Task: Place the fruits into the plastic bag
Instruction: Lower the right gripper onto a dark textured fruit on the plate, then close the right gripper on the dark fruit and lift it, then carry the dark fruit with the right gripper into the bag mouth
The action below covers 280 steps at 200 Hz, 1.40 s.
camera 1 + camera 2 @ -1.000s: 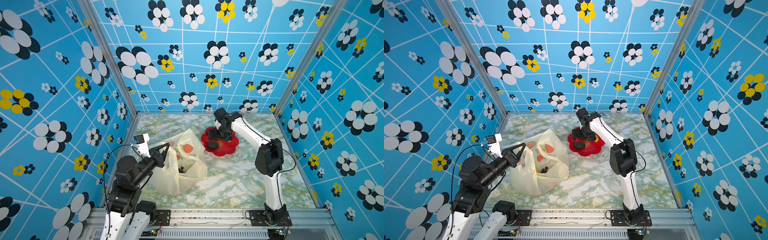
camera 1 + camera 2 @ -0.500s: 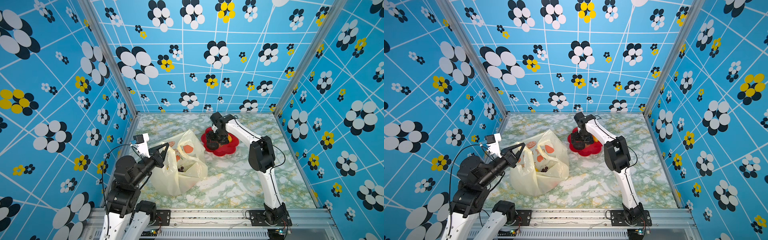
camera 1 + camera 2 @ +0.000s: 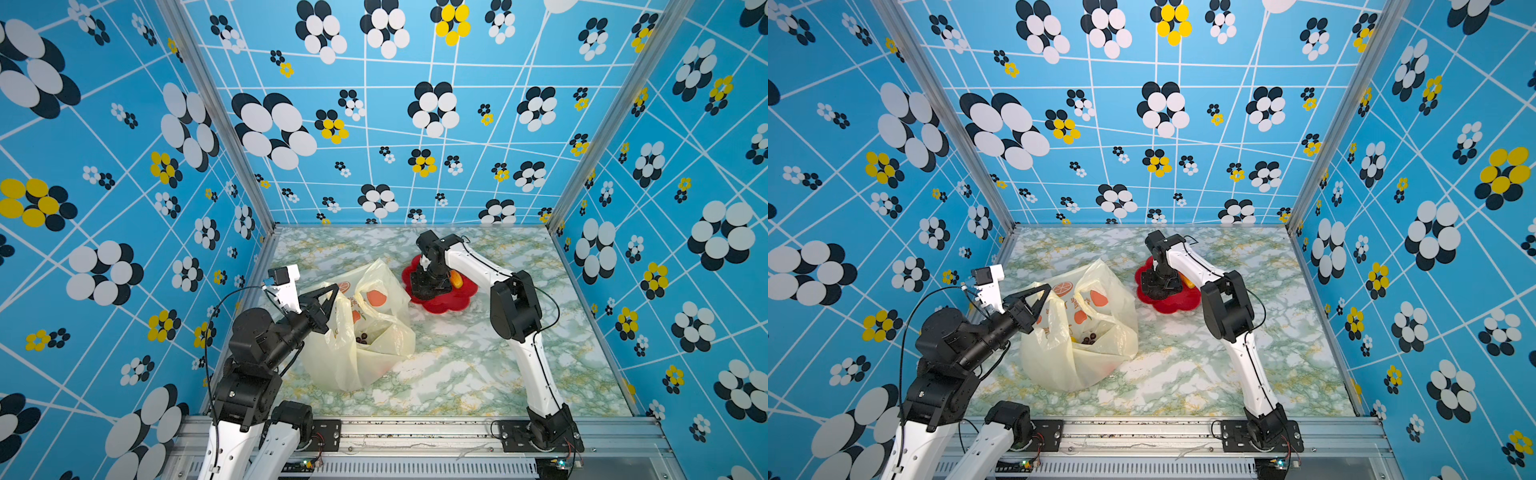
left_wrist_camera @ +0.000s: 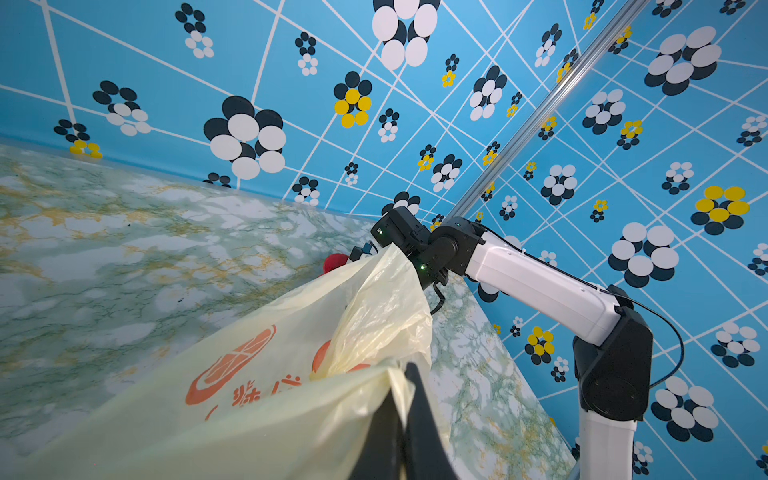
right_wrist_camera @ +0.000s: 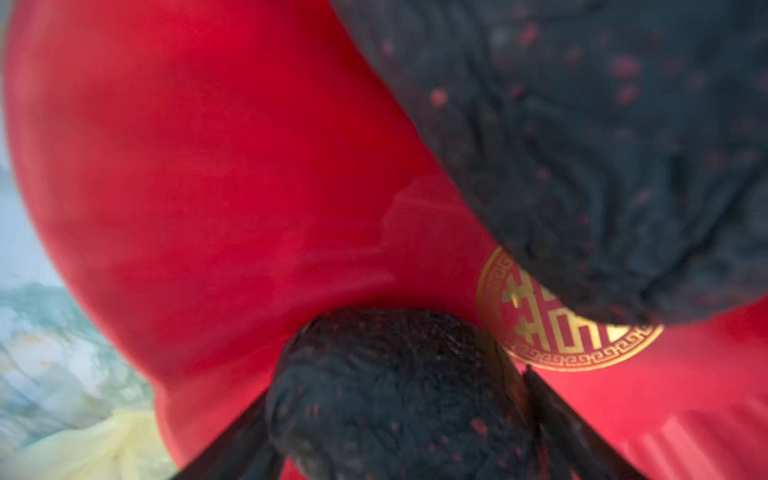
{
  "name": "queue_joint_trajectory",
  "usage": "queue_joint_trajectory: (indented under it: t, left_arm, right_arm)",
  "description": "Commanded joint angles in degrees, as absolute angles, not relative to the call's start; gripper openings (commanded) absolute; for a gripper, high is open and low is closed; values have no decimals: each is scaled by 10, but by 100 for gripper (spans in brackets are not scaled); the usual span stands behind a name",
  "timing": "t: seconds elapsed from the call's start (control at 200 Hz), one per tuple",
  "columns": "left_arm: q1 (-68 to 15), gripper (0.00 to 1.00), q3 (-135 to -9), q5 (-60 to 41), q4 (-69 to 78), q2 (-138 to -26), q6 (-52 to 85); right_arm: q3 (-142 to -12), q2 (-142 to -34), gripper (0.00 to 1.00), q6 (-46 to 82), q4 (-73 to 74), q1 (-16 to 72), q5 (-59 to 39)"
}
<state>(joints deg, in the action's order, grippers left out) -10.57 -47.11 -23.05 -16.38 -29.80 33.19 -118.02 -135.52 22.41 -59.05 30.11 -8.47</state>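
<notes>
I hold the left gripper [image 3: 330, 297] pressed together on the rim of the plastic bag [image 3: 365, 332], lifting that edge above the tabletop [image 3: 457, 374]; in the left wrist view the two fingers [image 4: 411, 415] meet with the cream film pinched between them. The bag sits toward the left edge of the tabletop, about midway between its front and back edges, and its mouth stands open upward. Inside it, in both top views, I see a dark grape bunch [image 3: 362, 337] resting at the bottom of the opening, with orange prints [image 3: 1098, 298] on the bag wall beside it. My right gripper [image 3: 424, 286] is lowered onto the red flower-shaped plate [image 3: 451, 301], which lies just beside the bag, nearer the back edge of the tabletop. In the right wrist view the jaws stand spread on either side of a dark, rough-skinned fruit [image 5: 395, 399] lying on the plate; I cannot tell whether the fingers touch it. A second dark fruit [image 5: 602, 145] lies close by, partly covering the plate's gold emblem [image 5: 561, 332]. A yellow-orange fruit [image 3: 456, 279] rests on the plate beside the right wrist.
</notes>
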Motion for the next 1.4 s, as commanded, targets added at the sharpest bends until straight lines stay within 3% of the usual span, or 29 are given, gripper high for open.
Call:
queue_joint_trajectory:
  t: [0.0,0.145,0.555,0.87,1.125,1.395]
  left_arm:
    - [-104,0,-488,-224,-156,-301,327]
    - [-104,0,-489,-224,-153,-302,330]
    - [-104,0,-484,-235,-137,-303,348]
    - [-104,0,-474,-247,-97,-312,384]
    - [-105,0,-475,-248,-94,-301,394]
    - [-105,0,-470,-249,-103,-276,387]
  right_arm:
    - [-1177,-1346,73,232,-583,302,-85]
    - [-1153,-1311,65,237,-568,301,-78]
    - [-1033,-1117,61,251,-489,296,-74]
    - [-1030,-947,60,194,-419,355,-180]
    - [-1074,-955,57,200,-414,459,-249]
    - [-1126,-1045,56,224,-416,534,-274]
